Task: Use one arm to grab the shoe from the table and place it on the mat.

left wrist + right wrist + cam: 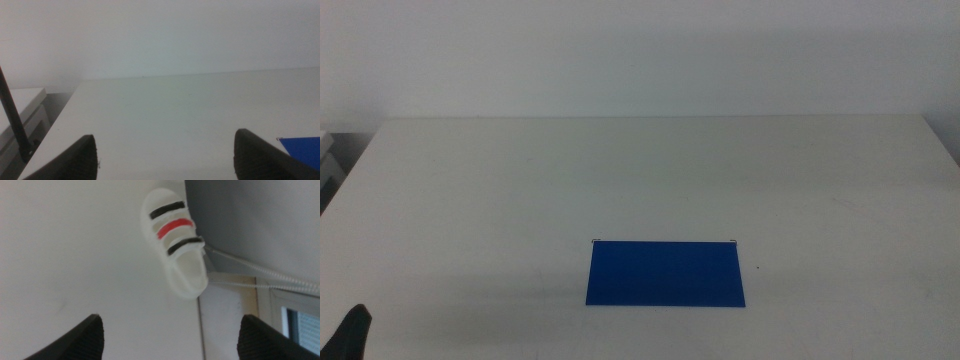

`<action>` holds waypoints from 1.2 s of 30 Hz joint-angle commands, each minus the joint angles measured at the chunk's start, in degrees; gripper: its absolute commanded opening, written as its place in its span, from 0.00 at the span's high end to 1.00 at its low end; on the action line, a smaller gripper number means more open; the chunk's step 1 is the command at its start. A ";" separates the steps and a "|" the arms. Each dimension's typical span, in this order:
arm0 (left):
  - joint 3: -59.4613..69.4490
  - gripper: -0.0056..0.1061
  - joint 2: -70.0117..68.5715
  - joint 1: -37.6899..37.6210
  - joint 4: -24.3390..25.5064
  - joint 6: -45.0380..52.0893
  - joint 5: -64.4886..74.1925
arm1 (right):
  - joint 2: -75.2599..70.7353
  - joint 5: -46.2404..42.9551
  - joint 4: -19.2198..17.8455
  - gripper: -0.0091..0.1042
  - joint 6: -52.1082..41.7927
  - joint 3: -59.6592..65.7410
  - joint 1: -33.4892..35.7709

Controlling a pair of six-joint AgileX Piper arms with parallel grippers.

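The deep-blue mat (665, 272) lies flat on the off-white table (620, 170), right of centre near the front; its corner also shows in the left wrist view (302, 147). The white shoe (175, 245), with black and red straps, shows only in the right wrist view, lying on the table (75, 255) close to its edge. My right gripper (170, 345) is open and empty, some way short of the shoe. My left gripper (165, 160) is open and empty, well above the table's front left (350, 335). The shoe and the right arm are out of the middle view.
In the right wrist view the table edge runs just beside the shoe, with a grey surface (250, 220) and a white cable (260, 270) beyond it. In the left wrist view a white cabinet (20, 110) and a black cable (12, 120) stand off the table's left side.
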 commanded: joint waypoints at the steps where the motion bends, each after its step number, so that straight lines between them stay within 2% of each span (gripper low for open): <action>1: 0.40 0.11 -0.76 -0.23 -0.55 -0.28 -4.71 | 0.78 -4.67 -0.64 0.11 -3.22 -1.94 -1.76; 6: 0.40 0.11 -0.76 -0.23 -0.55 -0.28 -4.71 | 5.67 -11.52 -0.95 0.11 -13.72 -1.94 -3.99; 9: 0.40 0.11 -0.76 -0.23 -0.55 -0.28 -4.71 | 8.41 -14.54 -0.82 0.11 -16.65 -1.94 -4.94; 19: 0.40 0.11 -0.76 -0.23 -0.55 -0.28 -4.71 | 17.35 -21.51 -0.32 0.11 -16.98 -1.94 -7.08; 23: 0.40 0.11 -0.76 -0.23 -0.55 -0.28 -4.71 | 20.05 -22.64 1.69 0.11 -16.98 -1.94 -7.08; 27: 0.40 0.11 -0.76 -0.23 -0.55 -0.28 -4.71 | 20.98 -22.67 3.61 0.11 -17.02 -1.94 -7.08; 36: 0.40 0.11 -0.76 -0.23 -0.55 -0.28 -4.71 | 20.79 -20.29 3.96 0.19 -17.39 -1.94 -6.96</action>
